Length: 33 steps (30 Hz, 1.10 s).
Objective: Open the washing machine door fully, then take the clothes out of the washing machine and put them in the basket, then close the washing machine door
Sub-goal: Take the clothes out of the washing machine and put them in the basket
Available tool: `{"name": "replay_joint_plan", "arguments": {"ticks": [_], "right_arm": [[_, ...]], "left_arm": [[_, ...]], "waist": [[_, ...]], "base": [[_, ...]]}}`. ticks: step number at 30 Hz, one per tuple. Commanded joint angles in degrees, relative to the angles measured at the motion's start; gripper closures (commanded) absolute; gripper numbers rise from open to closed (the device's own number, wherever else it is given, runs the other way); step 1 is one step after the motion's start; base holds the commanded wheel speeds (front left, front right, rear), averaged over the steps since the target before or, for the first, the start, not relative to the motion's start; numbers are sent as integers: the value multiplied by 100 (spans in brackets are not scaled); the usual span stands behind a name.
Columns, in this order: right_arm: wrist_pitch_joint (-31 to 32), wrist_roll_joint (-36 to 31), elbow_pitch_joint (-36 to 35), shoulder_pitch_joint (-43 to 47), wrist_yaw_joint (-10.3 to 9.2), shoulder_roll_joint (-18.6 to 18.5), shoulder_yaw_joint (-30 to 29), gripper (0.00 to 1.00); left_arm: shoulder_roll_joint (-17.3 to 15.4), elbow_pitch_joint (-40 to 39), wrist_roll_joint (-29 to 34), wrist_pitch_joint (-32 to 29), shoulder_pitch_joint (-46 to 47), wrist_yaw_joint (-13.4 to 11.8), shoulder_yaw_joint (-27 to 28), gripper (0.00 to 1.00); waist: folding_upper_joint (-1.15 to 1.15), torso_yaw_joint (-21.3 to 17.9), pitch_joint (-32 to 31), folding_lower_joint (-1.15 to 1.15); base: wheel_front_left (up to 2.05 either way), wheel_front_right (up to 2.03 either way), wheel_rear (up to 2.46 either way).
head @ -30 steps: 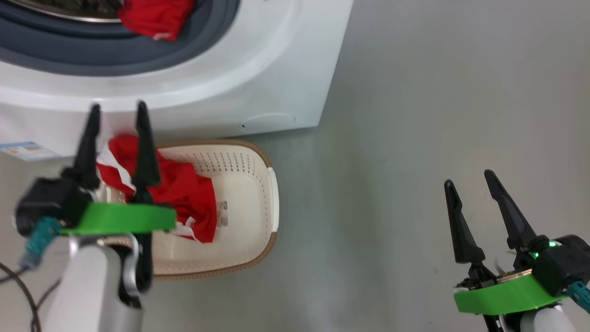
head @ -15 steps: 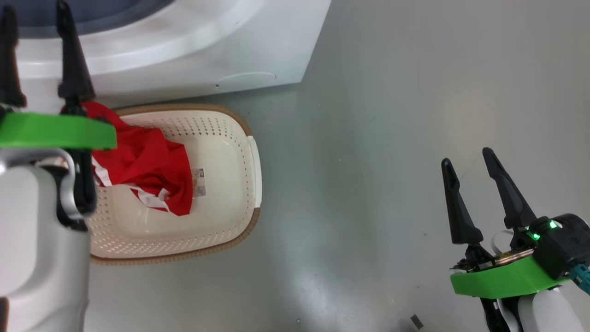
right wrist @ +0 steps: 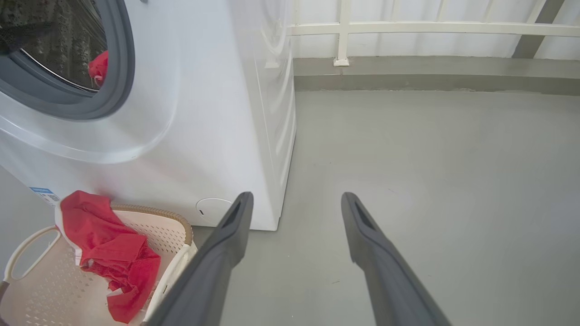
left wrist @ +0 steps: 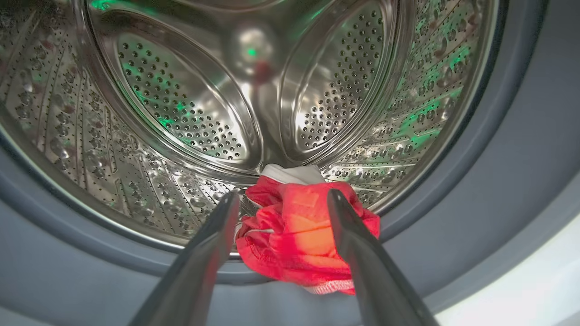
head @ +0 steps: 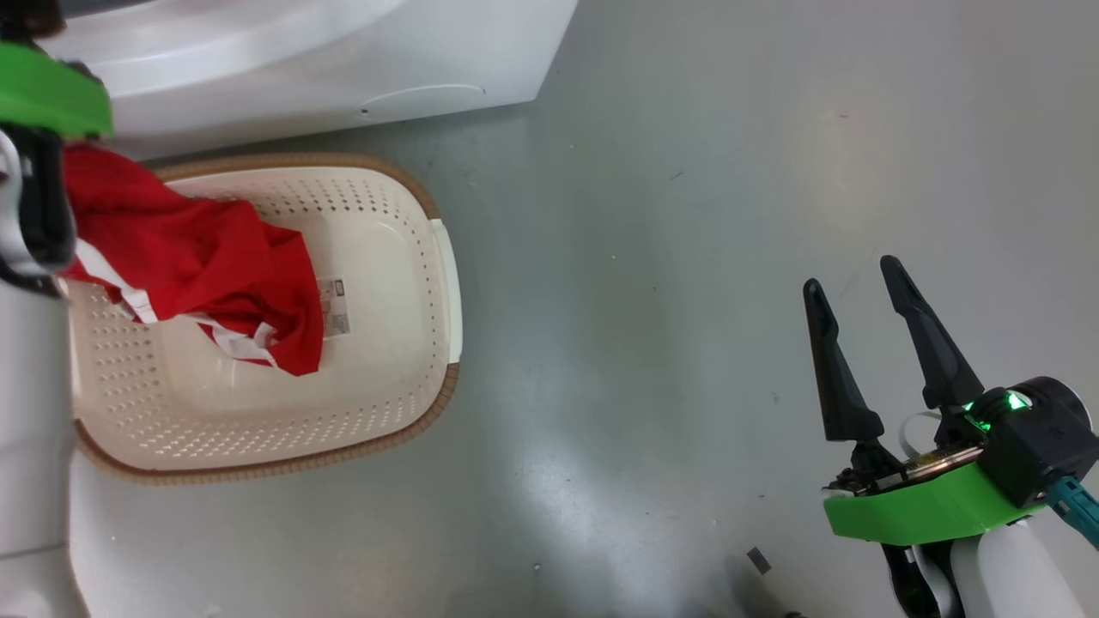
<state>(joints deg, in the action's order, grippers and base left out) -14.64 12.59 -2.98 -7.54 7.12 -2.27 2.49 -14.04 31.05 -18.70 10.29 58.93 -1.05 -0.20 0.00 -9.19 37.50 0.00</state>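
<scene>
In the left wrist view my left gripper [left wrist: 284,194] is open, its fingers on either side of a crumpled red garment [left wrist: 294,235] lying on the lip of the steel drum [left wrist: 181,99] of the washing machine [right wrist: 204,113]. Another red garment with white trim [head: 189,249] hangs over the far rim of the cream basket [head: 442,283], which stands before the machine. My right gripper [head: 850,275] is open over bare floor, well to the right of the basket. The washing machine door is out of view.
Grey floor [head: 652,257] stretches to the right of the machine and basket. A low kerb with white rails [right wrist: 408,29] runs along the back. A small dark scrap [head: 757,560] lies near my right arm. A blue sticker [right wrist: 45,194] is on the machine's front.
The head camera has shifted, sliding the machine and basket up and left in the picture. My left gripper has moved to the top left edge of the head view toward the drum. The right gripper stays open.
</scene>
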Motion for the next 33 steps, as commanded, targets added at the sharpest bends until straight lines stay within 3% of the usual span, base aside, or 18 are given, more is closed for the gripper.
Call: {"name": "replay_joint_plan", "arguments": {"ticks": [1,17,22,33], "right_arm": [[-36,7,-99,-18,36,-61,146,0],[-36,-49,0,-18,36,-61,456,0],[-36,-12,5,17,36,-61,555,0],[-36,118,93,31,36,-61,722,0]], "left_arm": [[-317,8,-51,-60,213,96,128,0],[-424,1982,-1158,-1310,1761,698,430,0],[-565,2519,-1143,-1779,2010,758,238,0],[-829,3215,-1011,-1989,2240,747,41,0]], "waist": [[0,-55,32,0],[0,-459,-2,0],[0,-589,7,0],[0,-833,41,0]], "base": [[0,0,0],[0,0,0],[0,0,0],[0,0,0]]}}
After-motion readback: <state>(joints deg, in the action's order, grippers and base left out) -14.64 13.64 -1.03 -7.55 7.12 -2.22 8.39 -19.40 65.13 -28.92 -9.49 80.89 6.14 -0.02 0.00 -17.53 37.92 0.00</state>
